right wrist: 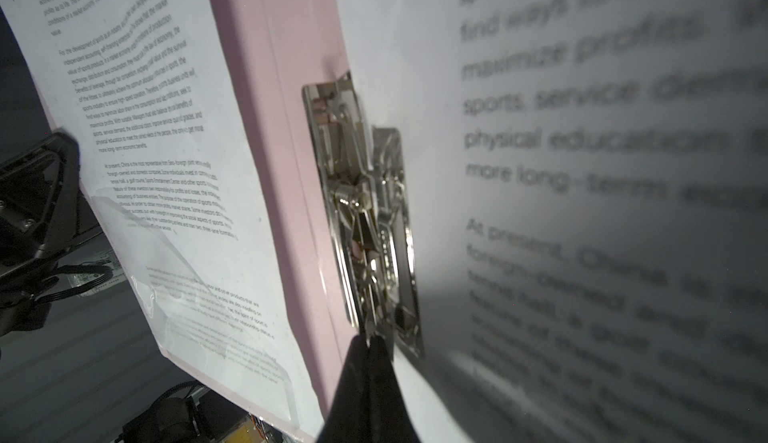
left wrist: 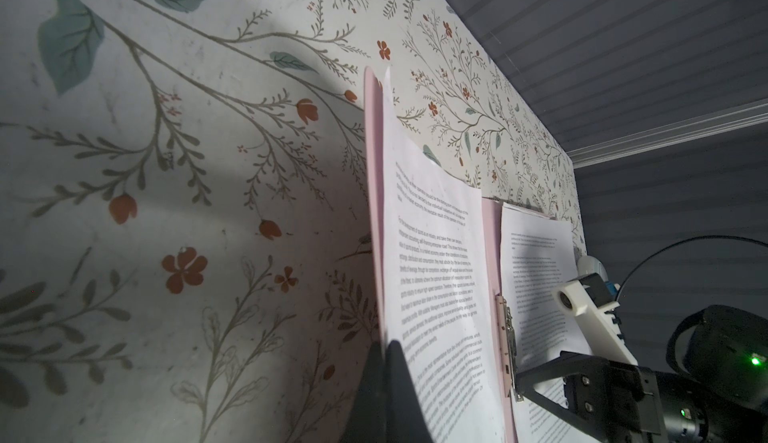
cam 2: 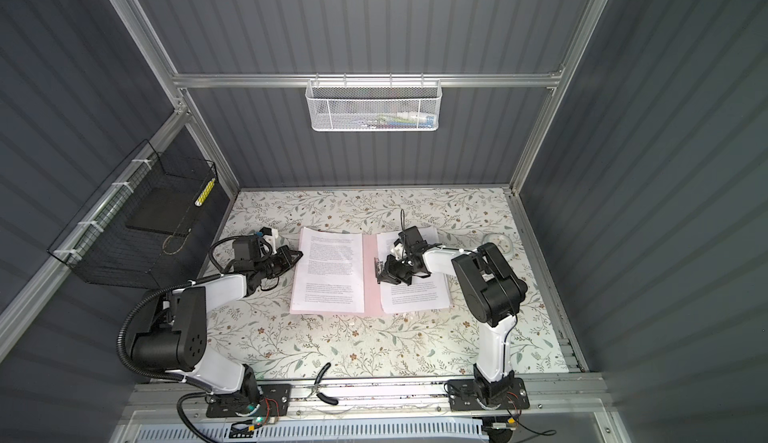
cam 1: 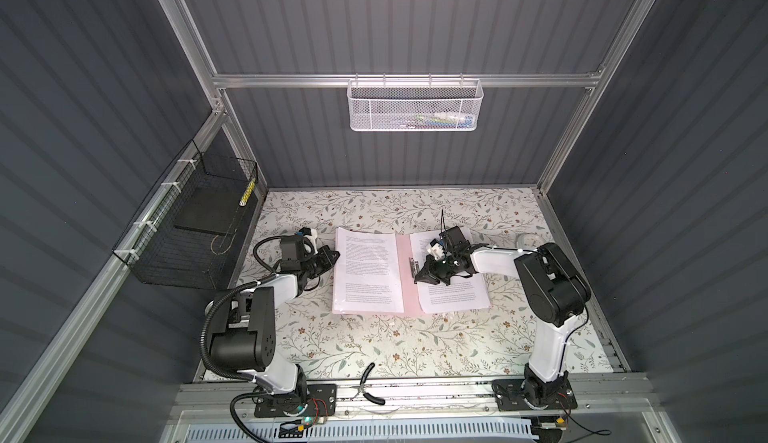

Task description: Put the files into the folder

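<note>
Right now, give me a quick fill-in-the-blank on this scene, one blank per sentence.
The thin pale pink folder lies ____ on the floral-patterned table.
White printed paper sheets lie on ____ halves of it.
The right gripper, shut, has its tips at the folder's silver metal ____.
In both top views the left gripper, shut, sits at the folder's ____ edge.
Missing words: open; both; clip; left.

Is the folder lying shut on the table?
No, the folder lies open flat, with the files on both halves and bare pink showing between them.
</note>
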`<action>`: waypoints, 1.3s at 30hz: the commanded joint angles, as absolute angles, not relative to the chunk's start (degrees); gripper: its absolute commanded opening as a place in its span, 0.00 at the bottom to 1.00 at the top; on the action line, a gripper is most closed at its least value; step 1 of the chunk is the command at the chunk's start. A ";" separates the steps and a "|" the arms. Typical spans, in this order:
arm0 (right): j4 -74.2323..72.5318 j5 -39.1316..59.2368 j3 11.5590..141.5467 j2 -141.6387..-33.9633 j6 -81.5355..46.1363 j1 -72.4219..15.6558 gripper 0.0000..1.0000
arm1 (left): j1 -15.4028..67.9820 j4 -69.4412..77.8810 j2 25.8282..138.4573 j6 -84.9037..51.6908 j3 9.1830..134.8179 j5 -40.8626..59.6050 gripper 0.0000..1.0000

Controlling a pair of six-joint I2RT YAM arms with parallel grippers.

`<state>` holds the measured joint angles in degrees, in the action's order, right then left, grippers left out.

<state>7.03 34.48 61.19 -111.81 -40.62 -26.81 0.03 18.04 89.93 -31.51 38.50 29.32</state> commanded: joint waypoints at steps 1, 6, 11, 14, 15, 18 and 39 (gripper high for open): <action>16.80 21.62 57.74 -118.33 -39.63 -25.60 0.00 | 0.26 17.84 90.97 -29.88 39.20 28.57 0.00; 17.06 22.37 58.90 -120.36 -39.37 -26.68 0.00 | 0.52 18.43 91.62 -30.15 39.37 29.17 0.00; 12.82 28.45 59.14 -118.99 -41.77 -27.74 0.00 | 1.14 18.39 92.02 -30.22 39.59 29.27 0.00; 11.62 31.84 59.95 -117.66 -42.38 -28.22 0.00 | 1.32 18.28 92.11 -30.18 39.77 29.19 0.00; 10.14 33.65 59.63 -116.99 -43.25 -28.30 0.00 | 1.40 18.28 92.07 -30.19 39.81 29.18 0.00; 8.29 37.24 59.74 -115.14 -44.97 -28.74 0.00 | 1.47 18.13 91.80 -30.11 39.80 29.01 0.00; 14.80 34.23 62.58 -107.10 -42.42 -28.65 0.42 | 1.68 16.63 90.35 -29.12 40.25 28.40 0.00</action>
